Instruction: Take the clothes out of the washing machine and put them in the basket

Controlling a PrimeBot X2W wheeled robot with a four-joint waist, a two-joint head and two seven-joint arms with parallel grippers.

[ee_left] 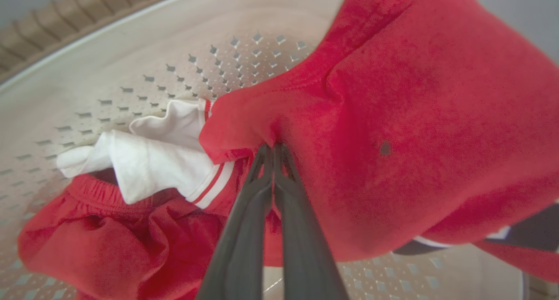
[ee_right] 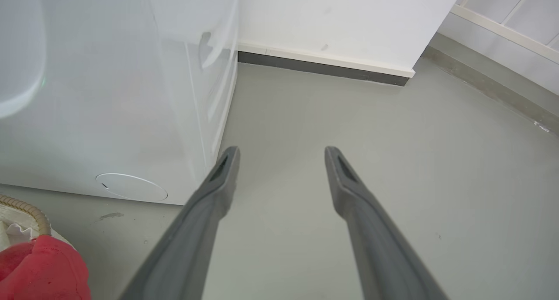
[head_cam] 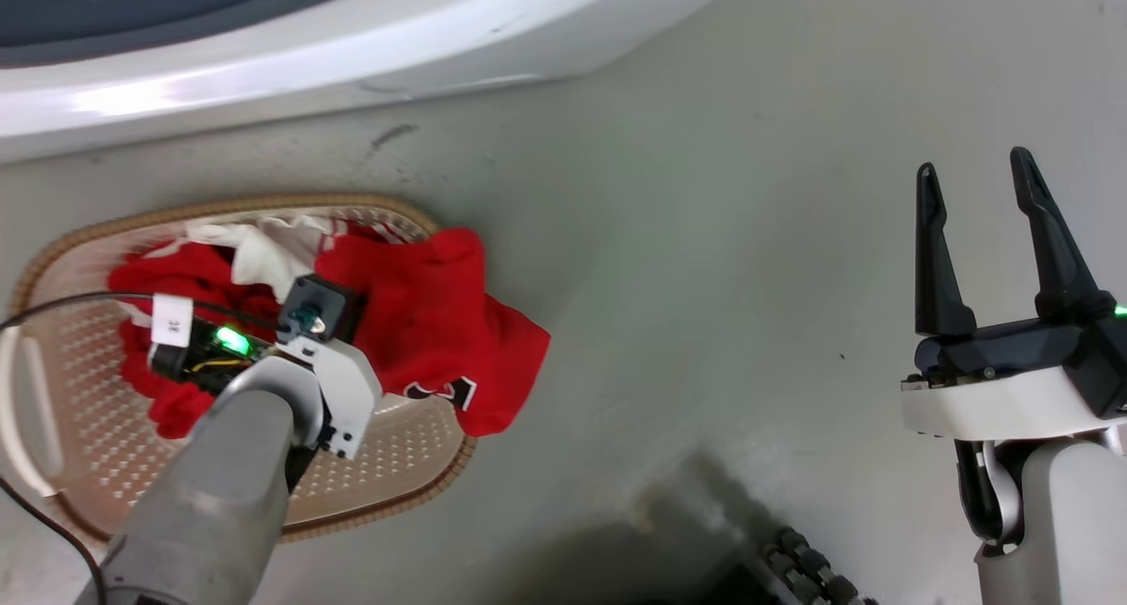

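Basket (head_cam: 88, 394): 1. Washing machine (head_cam: 264, 68): 1. Red clothes: 2 told apart in left wrist view, big garment (ee_left: 415, 129) at 3 o'clock, waistband garment (ee_left: 100, 239) at 7 o'clock. White cloth (ee_left: 148, 160): 1, separate or not unclear. Grippers: 2, left gripper (ee_left: 274, 149), right gripper (head_cam: 973, 163), 2 fingers each.

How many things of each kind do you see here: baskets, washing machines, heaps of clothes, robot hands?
Cream-white oval plastic basket with brown woven-look rim: 1
Large white washing machine: 1
Heap of bright red fabric clothes: 1
Robot hands with two long dark fingers: 2 (left hand, right hand)
Total: 5
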